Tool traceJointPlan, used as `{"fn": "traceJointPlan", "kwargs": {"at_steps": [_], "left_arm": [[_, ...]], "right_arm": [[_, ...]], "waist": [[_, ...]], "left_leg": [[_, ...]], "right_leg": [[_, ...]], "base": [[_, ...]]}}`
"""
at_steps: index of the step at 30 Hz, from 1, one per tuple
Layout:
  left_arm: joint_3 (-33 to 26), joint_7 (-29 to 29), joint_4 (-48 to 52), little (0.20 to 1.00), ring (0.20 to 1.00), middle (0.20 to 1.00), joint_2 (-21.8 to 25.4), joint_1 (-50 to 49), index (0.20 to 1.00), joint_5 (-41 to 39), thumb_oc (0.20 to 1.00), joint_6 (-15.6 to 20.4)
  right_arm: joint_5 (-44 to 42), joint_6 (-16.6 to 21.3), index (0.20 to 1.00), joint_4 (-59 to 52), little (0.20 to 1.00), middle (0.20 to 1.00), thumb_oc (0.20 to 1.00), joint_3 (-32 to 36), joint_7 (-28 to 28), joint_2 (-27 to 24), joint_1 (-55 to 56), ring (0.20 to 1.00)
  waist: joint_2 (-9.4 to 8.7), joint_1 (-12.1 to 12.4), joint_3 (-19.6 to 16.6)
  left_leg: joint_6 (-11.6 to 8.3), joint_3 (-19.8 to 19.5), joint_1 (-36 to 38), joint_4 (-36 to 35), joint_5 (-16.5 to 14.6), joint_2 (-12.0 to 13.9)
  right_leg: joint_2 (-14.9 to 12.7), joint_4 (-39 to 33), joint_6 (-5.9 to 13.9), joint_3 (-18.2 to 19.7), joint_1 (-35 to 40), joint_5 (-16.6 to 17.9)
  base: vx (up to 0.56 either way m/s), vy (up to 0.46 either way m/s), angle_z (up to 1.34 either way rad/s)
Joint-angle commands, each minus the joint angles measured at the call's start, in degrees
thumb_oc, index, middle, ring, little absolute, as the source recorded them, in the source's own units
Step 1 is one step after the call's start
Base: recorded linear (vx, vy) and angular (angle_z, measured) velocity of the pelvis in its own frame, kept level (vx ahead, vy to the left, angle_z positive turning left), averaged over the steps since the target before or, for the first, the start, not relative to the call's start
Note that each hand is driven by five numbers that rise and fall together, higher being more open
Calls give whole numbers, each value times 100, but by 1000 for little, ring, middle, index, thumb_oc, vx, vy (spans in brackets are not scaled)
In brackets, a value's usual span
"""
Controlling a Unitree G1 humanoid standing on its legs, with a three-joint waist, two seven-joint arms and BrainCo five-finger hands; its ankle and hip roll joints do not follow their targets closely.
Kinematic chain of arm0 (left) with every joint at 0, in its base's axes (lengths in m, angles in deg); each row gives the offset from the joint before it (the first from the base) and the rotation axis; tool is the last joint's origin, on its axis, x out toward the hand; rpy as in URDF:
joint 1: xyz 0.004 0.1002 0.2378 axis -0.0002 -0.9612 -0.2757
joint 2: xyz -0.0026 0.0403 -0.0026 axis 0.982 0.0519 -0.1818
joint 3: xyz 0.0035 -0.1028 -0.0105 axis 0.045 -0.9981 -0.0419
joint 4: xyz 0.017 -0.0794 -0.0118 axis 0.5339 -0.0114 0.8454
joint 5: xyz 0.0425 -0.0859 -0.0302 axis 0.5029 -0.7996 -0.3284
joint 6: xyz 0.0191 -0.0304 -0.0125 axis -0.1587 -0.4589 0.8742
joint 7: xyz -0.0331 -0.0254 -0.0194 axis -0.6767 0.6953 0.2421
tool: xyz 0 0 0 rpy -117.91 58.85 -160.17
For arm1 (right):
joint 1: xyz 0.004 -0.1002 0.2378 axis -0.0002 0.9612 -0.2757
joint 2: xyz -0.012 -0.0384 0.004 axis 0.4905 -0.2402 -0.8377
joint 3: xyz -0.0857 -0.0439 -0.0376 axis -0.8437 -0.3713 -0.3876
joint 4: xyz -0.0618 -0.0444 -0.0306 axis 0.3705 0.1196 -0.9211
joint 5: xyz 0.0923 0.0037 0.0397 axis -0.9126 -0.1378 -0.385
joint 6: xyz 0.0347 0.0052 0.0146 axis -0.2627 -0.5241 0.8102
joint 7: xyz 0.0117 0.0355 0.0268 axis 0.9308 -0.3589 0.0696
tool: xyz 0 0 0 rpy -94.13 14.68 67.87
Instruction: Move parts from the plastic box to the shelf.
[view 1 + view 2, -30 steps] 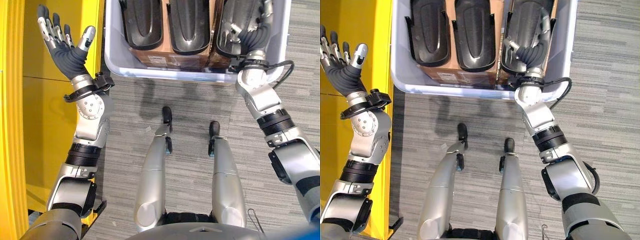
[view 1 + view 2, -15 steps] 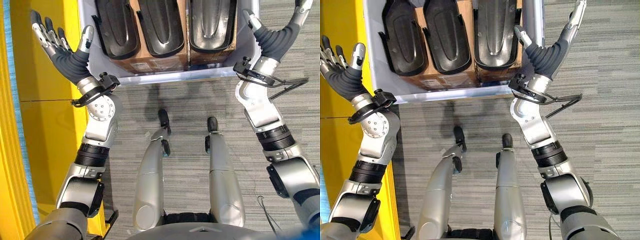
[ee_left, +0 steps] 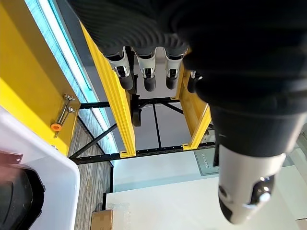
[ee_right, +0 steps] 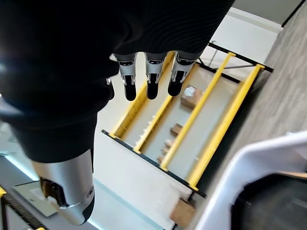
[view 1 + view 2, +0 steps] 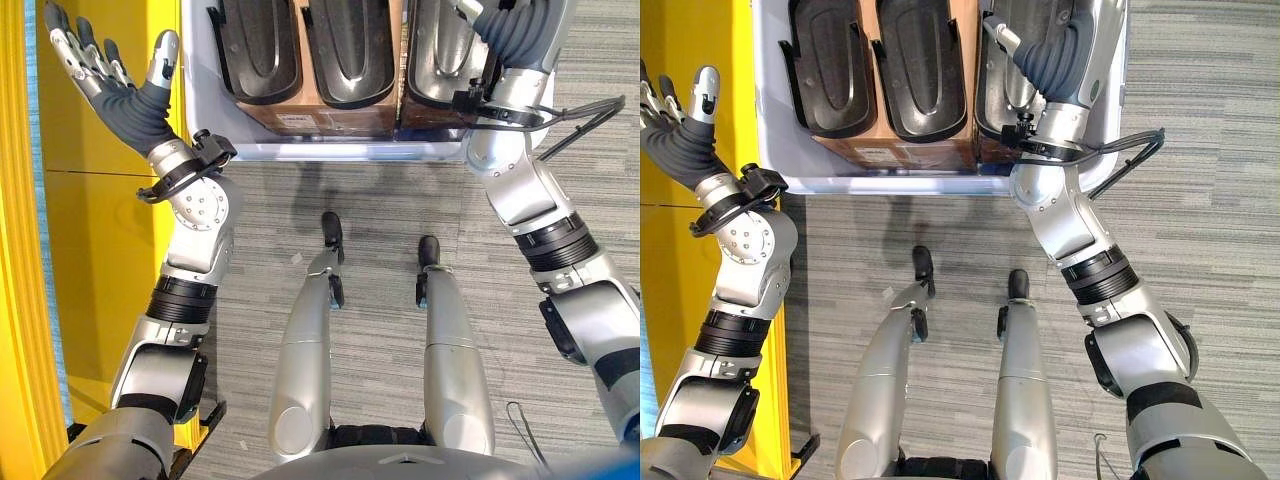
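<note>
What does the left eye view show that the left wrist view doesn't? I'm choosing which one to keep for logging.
The left eye view alone has the three black parts side by side on brown cartons, and the right hand over the rightmost part. The left wrist view alone has yellow shelf uprights with black cross-braces. Both show the open left hand, the yellow shelf and the pale plastic box.

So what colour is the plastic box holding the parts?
Pale grey-white plastic box; clearest in the right eye view.
</note>
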Motion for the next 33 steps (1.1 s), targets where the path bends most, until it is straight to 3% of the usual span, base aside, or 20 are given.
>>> {"fn": "traceJointPlan", "kwargs": {"at_steps": [1, 4, 5, 6, 8, 16, 19, 33], "left_arm": [[-40, 7, -147, 1000, 1000, 1000, 27, 113, 1000, 320, 1000, 161], [1, -69, -176, 1000, 1000, 1000, 5, 132, 1000, 343, 1000, 150], [29, -118, -221, 1000, 1000, 1000, 0, 171, 1000, 395, 1000, 125], [60, -166, -293, 1000, 1000, 1000, -15, 208, 1000, 441, 1000, 151], [101, -217, -365, 1000, 1000, 1000, -37, 212, 1000, 444, 1000, 172], [133, -268, -554, 1000, 1000, 1000, -101, 266, 1000, 469, 1000, 291], [125, -228, -588, 1000, 1000, 1000, -42, 284, 1000, 373, 1000, 276], [159, -54, -701, 1000, 1000, 1000, 70, 320, 1000, 245, 1000, 320]], "right_arm": [[-706, 89, 1000, 59, 1000, 1000, 1000, 195, 262, 63, -77, 1000], [-1118, 209, 1000, 303, 1000, 1000, 1000, 239, 170, 103, -11, 1000], [-1462, 369, 1000, 469, 1000, 1000, 1000, 284, 401, 141, 20, 1000], [-1319, 503, 1000, 657, 1000, 1000, 1000, 401, 730, 132, 31, 1000], [-1176, 669, 1000, 724, 1000, 1000, 1000, 565, 863, 66, 94, 1000], [-1411, 767, 1000, 920, 1000, 1000, 1000, 490, 313, 86, 65, 1000], [-1953, 798, 1000, 993, 1000, 1000, 1000, 434, 98, 109, 49, 1000], [-615, 159, 1000, 1303, 1000, 1000, 1000, -22, -135, -176, -429, 1000]], "waist": [[106, -79, -217], [104, -80, -217], [111, -85, -217], [124, -99, -217], [139, -135, -217], [215, -167, -217], [220, -151, -217], [210, -29, -217]], "left_leg": [[148, -194, -45, 532, -1064, -463], [157, -189, -112, 567, -1085, -458], [162, -185, -181, 599, -1093, -452], [172, -176, -247, 629, -1104, -454], [171, -161, -320, 665, -1107, -459], [160, -105, -380, 635, -1078, -468], [154, -112, -373, 615, -1060, -464], [176, -165, -534, 714, -1057, -464]], "right_leg": [[297, -203, -417, -283, -22, 22], [311, -161, -429, -289, -96, 3], [318, -110, -440, -282, -169, -14], [330, -38, -444, -284, -250, -35], [355, 30, -448, -265, -340, -48], [364, 69, -478, -226, -458, -67], [352, 63, -476, -232, -452, -65], [326, 188, -471, -307, -579, -83]], "base": [[0, 0, 0], [0, 0, 0], [0, 0, 0], [0, 0, 0], [-2, 16, 0], [-5, 23, 0], [0, 0, 0], [0, -1, 1]]}}
